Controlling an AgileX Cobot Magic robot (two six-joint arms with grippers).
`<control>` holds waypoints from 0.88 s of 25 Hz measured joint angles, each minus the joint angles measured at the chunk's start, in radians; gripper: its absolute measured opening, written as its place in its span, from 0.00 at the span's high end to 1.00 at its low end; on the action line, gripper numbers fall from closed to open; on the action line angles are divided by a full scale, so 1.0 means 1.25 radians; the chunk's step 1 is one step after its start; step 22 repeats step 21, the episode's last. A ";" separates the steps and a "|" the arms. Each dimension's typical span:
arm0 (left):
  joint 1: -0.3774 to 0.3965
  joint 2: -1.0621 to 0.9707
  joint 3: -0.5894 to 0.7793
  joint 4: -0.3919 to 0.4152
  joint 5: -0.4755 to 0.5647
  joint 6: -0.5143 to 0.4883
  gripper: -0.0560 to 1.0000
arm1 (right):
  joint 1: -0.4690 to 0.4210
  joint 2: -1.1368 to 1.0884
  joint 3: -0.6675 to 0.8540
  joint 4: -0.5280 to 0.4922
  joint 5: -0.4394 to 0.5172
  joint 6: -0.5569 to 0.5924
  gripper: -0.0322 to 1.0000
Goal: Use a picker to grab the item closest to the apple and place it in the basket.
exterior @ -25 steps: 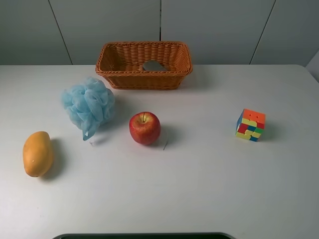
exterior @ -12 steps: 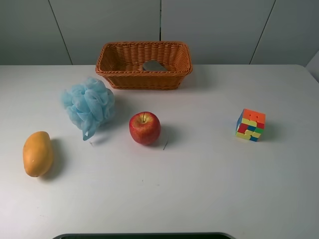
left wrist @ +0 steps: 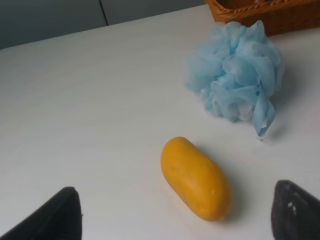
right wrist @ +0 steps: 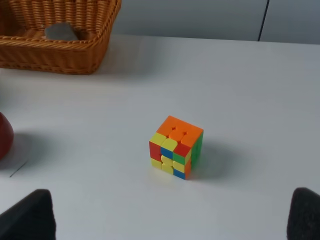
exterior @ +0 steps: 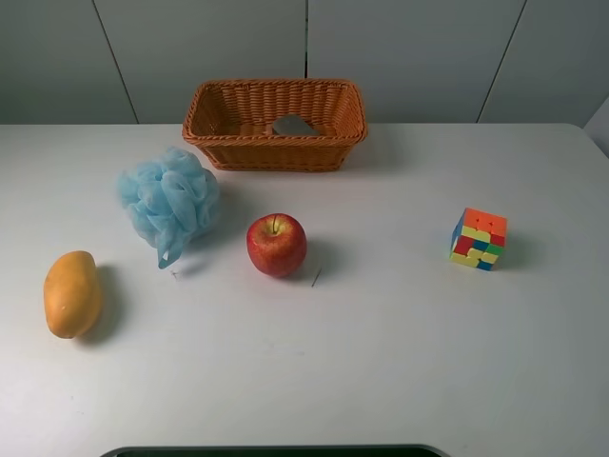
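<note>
A red apple (exterior: 276, 245) sits mid-table. The blue mesh bath sponge (exterior: 169, 203) lies just to its left, the nearest item to it; it also shows in the left wrist view (left wrist: 235, 77). The wicker basket (exterior: 274, 150) stands behind them at the table's back, and its wall shows in the right wrist view (right wrist: 55, 52). Neither arm shows in the exterior view. My left gripper (left wrist: 175, 226) is open and empty, hovering near the mango. My right gripper (right wrist: 165, 216) is open and empty, in front of the cube.
A yellow mango (exterior: 71, 293) lies at the left, also in the left wrist view (left wrist: 196, 178). A colourful puzzle cube (exterior: 479, 239) sits at the right, also in the right wrist view (right wrist: 176, 146). A grey object (exterior: 293, 125) lies inside the basket.
</note>
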 joint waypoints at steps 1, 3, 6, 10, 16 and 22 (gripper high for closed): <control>0.000 0.000 0.000 0.000 0.000 0.000 0.26 | 0.000 0.000 0.000 0.000 0.000 0.000 0.29; 0.000 0.000 0.000 0.000 0.000 0.002 0.26 | 0.000 0.000 0.000 0.000 0.000 0.000 0.29; 0.000 0.000 0.000 0.000 0.000 0.002 0.26 | 0.000 0.000 0.000 0.000 0.000 0.000 0.29; 0.000 0.000 0.000 0.000 0.000 0.002 0.26 | 0.000 0.000 0.000 0.000 0.000 0.000 0.29; 0.000 0.000 0.000 0.000 0.000 0.000 0.26 | 0.000 0.000 0.000 0.000 0.000 0.000 0.29; 0.000 0.000 0.000 0.000 0.000 0.000 0.26 | 0.000 0.000 0.000 0.000 0.000 0.000 0.29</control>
